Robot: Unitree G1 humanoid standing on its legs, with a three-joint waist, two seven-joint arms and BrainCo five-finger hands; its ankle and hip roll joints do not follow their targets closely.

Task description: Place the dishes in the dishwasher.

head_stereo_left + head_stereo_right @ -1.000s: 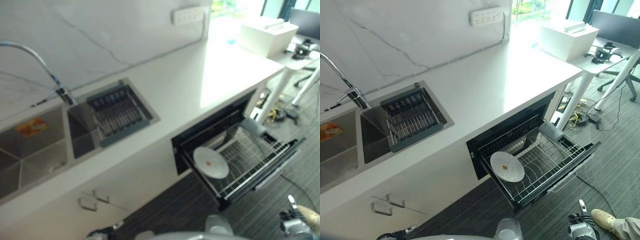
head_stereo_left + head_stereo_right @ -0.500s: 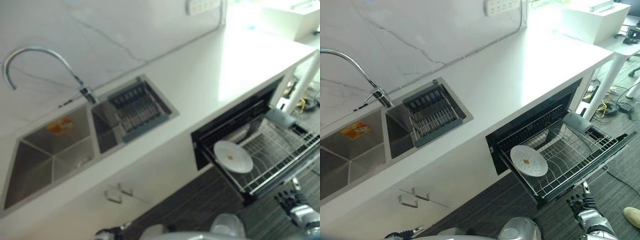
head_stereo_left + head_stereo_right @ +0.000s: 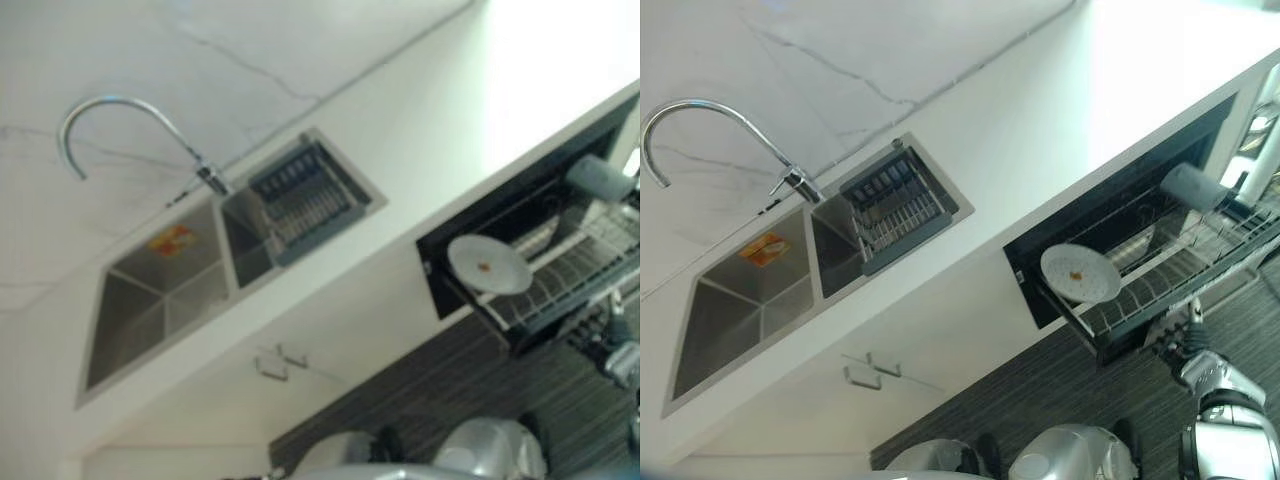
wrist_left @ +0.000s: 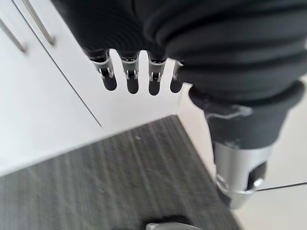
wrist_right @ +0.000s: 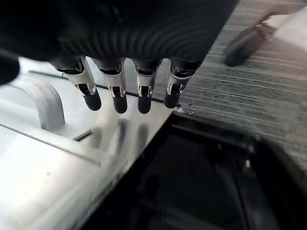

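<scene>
We see the white plate (image 3: pixel 1081 274) already lying flat on the pulled-out dishwasher rack (image 3: pixel 1180 270), under the tabletop (image 3: pixel 1060 130). Our right robot hand (image 3: pixel 1188 338) hangs just below and to the right of the rack's front edge, nearer than the left. Its fingers (image 5: pixel 118 96) are straight, holding nothing. Our left robot hand (image 4: pixel 139 79) hangs loose by the cabinet door (image 4: pixel 43 110), empty too.

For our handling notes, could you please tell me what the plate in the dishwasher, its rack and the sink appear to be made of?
Round white plate: probably glazed ceramic, smooth and opaque, though plastic is possible. Silver wire rack: thin bright metal rods, possibly coated. Grey double sink: likely brushed stainless steel, dull grey sheen.
</scene>
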